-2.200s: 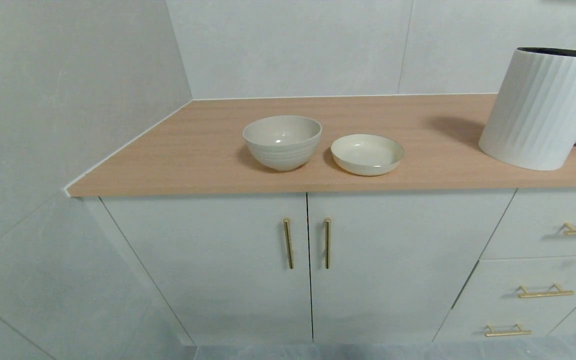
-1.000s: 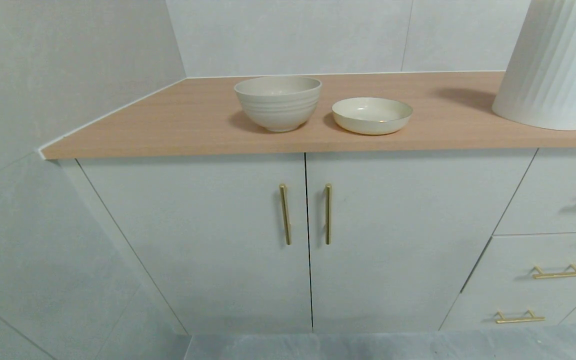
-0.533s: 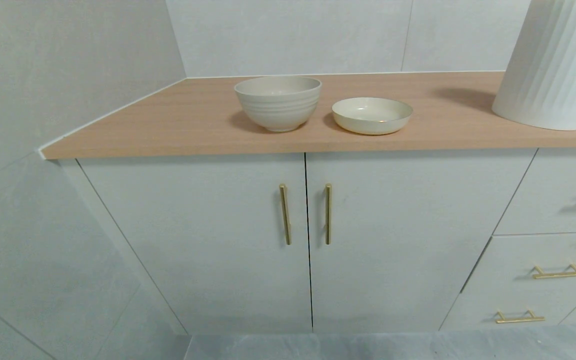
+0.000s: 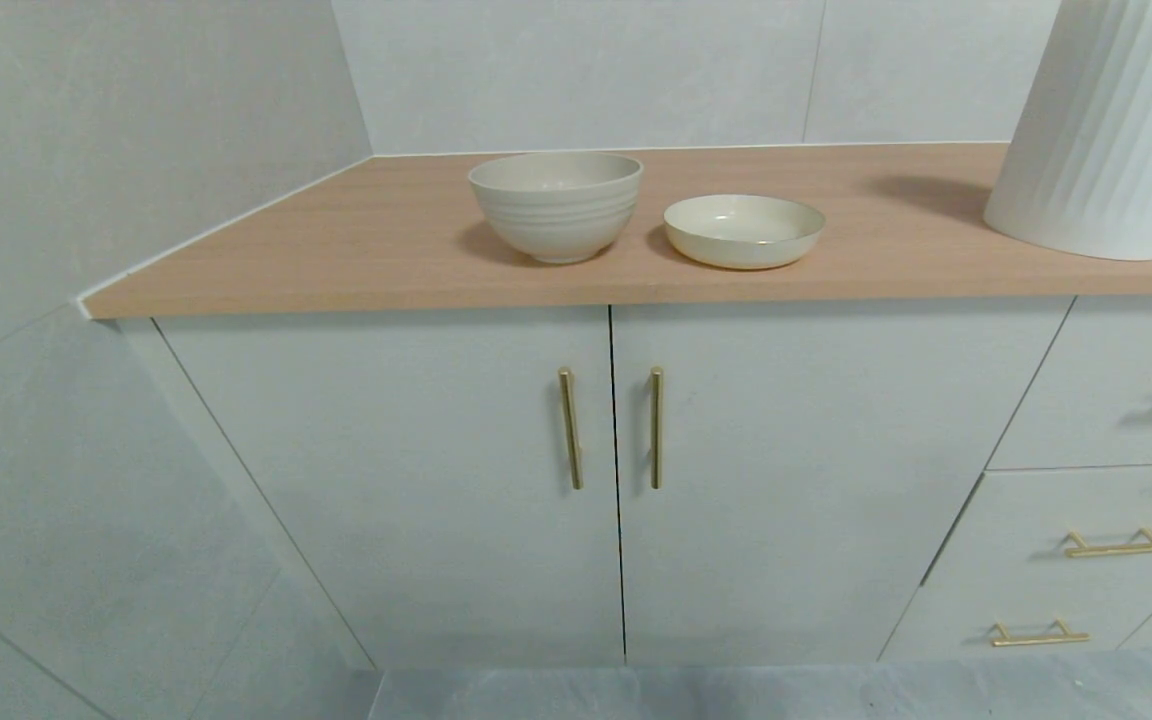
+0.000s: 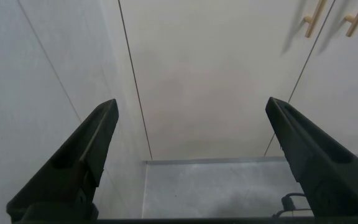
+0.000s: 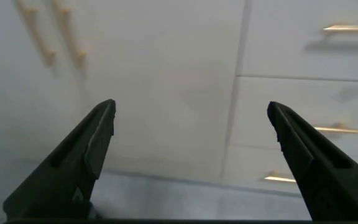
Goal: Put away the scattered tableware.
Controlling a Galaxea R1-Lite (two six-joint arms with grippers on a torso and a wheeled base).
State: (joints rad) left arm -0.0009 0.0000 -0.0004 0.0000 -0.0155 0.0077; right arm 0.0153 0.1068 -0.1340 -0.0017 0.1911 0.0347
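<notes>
A deep beige ribbed bowl (image 4: 556, 203) stands on the wooden countertop (image 4: 356, 250) near its middle. Just to its right sits a shallow cream dish (image 4: 743, 230); the two are close but apart. My left gripper (image 5: 191, 115) is open, low in front of the white cabinet doors (image 5: 216, 81) with nothing between its fingers. My right gripper (image 6: 191, 112) is open too, facing the cabinet front and the drawers (image 6: 309, 106), and holds nothing.
Two closed cabinet doors with vertical gold handles (image 4: 569, 428) sit below the counter. Drawers with gold pulls (image 4: 1124, 546) are at the right. A tall white ribbed container (image 4: 1111, 130) stands at the counter's right end. Walls close off the left and back.
The head camera dropped lower between 2.2 s and 1.0 s ago, so the whole scene shifted up. Since then nothing has visibly changed.
</notes>
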